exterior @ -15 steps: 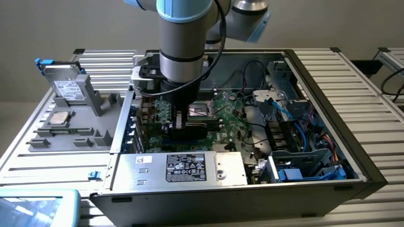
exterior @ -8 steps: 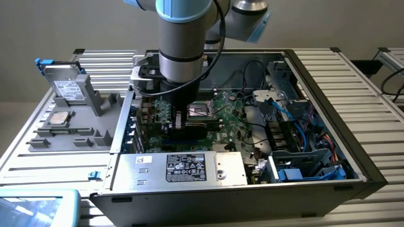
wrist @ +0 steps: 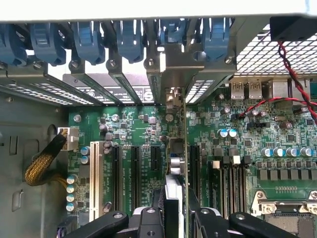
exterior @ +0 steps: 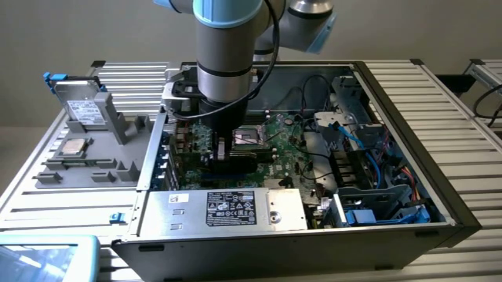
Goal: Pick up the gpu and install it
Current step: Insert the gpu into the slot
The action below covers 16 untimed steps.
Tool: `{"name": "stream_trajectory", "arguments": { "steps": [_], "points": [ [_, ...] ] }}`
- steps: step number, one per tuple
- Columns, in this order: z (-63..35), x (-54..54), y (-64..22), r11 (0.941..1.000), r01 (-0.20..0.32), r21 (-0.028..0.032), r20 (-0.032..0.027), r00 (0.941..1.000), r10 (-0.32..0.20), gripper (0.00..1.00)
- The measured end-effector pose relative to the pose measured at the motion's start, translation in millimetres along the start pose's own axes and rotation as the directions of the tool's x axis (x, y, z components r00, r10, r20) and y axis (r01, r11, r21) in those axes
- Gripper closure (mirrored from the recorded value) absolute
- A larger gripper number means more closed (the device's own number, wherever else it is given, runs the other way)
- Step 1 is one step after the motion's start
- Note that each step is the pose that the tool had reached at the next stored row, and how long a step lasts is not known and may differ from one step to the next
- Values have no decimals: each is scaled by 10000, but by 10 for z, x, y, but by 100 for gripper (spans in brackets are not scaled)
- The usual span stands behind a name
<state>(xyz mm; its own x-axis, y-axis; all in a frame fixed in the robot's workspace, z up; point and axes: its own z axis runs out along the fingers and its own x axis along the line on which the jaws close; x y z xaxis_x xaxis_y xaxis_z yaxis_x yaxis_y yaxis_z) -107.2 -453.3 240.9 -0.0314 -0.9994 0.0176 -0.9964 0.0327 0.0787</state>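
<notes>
Wrist view: the gripper (wrist: pixel 174 214) has its two black fingers (wrist: pixel 148 218) drawn partway together, pinching the gpu (wrist: pixel 177 148). The card is seen edge-on as a thin upright strip. It runs from the fingers to its silver end, which sits against the case's rear slot openings under a row of blue slot latches (wrist: pixel 131 39). The card stands over the black slots of the green motherboard (wrist: pixel 129 129); whether it is seated in one cannot be told. A white slot (wrist: pixel 94 173) lies a few slots away, with a yellow-sleeved cable (wrist: pixel 42 166) beyond it. Red and black wires (wrist: pixel 292 64) twist across the far side. The tiny board markings cannot be read.

Exterior view: the arm (exterior: pixel 223 59) reaches straight down from the upper middle of the frame into an open computer case (exterior: pixel 274 255). A pale strip of the card shows between the fingers at frame centre (the arm's body hides much of it). At lower centre, a silver power supply (exterior: pixel 271 205) carries a black label with white print too small to read. In the upper part of the exterior view's left, outside the case, a silver drive (exterior: pixel 82 108) with a white label stands in a grey fixture (exterior: pixel 117 126). A small square chip (exterior: pixel 72 147) lies just below it. Everything rests on a slatted metal table (exterior: pixel 439 100).
</notes>
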Motion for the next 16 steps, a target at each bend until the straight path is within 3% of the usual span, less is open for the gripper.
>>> {"name": "stream_trajectory", "arguments": {
  "steps": [4,16],
  "points": [
    [8,0,0,10000,-4,0,-38,10000,4,71],
    [9,0,3,10000,-2,0,-36,10000,2,71]
  ]
}}
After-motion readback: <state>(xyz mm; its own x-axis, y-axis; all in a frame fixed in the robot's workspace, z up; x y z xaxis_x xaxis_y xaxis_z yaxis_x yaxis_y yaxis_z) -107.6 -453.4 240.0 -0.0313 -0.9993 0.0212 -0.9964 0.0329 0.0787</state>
